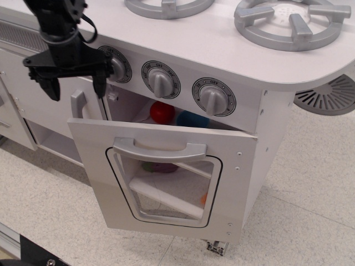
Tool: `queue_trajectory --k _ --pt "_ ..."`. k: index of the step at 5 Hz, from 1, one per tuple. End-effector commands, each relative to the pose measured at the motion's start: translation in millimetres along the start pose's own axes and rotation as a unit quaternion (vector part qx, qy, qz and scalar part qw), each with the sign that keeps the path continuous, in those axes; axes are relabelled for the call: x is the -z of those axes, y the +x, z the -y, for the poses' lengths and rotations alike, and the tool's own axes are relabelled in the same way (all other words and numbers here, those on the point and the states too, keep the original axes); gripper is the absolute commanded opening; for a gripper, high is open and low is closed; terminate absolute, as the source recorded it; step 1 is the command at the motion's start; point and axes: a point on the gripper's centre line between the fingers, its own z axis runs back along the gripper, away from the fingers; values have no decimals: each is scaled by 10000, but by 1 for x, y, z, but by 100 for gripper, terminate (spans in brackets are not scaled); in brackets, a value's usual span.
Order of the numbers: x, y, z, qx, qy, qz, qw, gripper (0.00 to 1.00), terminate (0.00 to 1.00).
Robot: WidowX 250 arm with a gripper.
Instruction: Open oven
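The oven door of the white toy kitchen is tilted partly open, its top edge away from the front panel. It has a rounded clear window and a wide silver bar handle. Three silver knobs sit above it. A red ball and a blue object show in the gap. My black gripper is open and empty, straight above the door's top left corner, level with the left knob, touching nothing.
Two grey burners lie on the white stove top. A plain door with a vertical silver handle is left of the oven. A grey slotted disc lies on the speckled floor at right.
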Motion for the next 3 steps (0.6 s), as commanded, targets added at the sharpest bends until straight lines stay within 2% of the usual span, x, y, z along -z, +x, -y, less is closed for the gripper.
queue_trajectory --k 1,2,3 --pt "25 3 34 582 -96 -305 9978 100 0" --pt "35 0 42 377 -57 -360 9986 100 0" --pt "28 -14 39 424 -141 -476 9979 100 0"
